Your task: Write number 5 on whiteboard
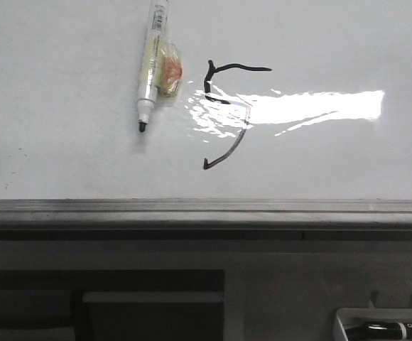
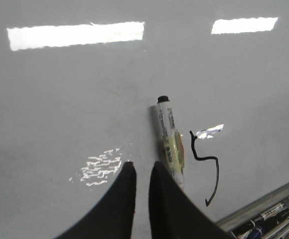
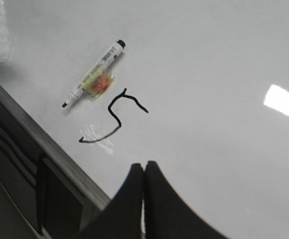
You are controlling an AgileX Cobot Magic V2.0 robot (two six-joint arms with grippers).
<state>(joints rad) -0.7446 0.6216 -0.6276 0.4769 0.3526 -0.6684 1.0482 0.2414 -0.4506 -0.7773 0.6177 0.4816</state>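
The whiteboard (image 1: 64, 156) lies flat with bright glare and a grey lower rail (image 1: 206, 206). A black hand-drawn number 5 (image 1: 252, 68) is on it, with a top bar and a curved tail. It also shows in the left wrist view (image 2: 217, 172) and the right wrist view (image 3: 134, 102). An uncapped marker (image 1: 151, 64) with a yellow-orange label lies loose on the board beside the figure. My left gripper (image 2: 142, 164) hovers next to the marker (image 2: 168, 134), slightly open and empty. My right gripper (image 3: 144, 164) is shut and empty, near the board's rail. Neither gripper shows in the front view.
A small white tray (image 1: 348, 316) holding a black marker sits below the rail at the front right. It shows with several markers in the left wrist view (image 2: 269, 219). A dark panel with recesses (image 1: 121, 305) lies below the rail.
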